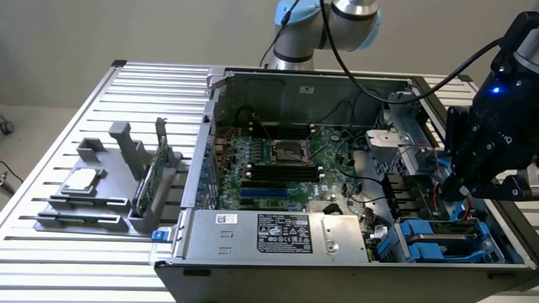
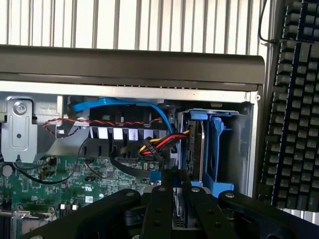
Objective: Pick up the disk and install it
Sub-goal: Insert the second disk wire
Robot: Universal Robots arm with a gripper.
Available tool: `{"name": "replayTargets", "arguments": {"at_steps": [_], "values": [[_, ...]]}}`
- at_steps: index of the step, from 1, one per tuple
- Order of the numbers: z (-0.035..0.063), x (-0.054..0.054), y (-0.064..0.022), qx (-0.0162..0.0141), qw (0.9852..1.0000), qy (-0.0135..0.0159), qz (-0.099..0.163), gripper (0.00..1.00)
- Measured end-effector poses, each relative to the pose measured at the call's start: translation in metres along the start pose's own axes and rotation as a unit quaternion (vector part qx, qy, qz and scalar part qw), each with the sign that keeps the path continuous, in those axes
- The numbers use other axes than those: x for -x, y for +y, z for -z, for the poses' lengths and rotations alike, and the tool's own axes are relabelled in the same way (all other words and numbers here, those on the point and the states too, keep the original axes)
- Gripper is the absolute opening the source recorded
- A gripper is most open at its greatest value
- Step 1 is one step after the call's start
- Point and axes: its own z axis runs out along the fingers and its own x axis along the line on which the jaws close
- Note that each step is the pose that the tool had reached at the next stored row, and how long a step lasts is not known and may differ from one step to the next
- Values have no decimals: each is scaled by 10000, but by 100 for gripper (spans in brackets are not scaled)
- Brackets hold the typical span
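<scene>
Disk (image 2: pixel 207 149) stood on edge in its blue carrier inside the drive bay at the corner of the computer case (image 1: pixel 337 268), so it could seat there. End effector (image 2: pixel 174 191) hovered just above, fingers nearly pressed together, seemingly pinching something thin.

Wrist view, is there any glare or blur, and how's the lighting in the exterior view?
Wrist view: the slatted table behind the case is washed out bright, the pincer links up close look soft and dark. Exterior view: even light, mild sheen on the power supply; the arm's blue light glows.
</scene>
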Motion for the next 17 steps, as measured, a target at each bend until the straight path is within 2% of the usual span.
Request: {"name": "replayTargets", "arguments": {"at_steps": [2,11,17], "values": [[-27,19,-3,12,10000,6,-1,17],[-149,131,-15,107,9999,28,-3,17],[-232,176,-22,148,9998,92,-8,17]]}}
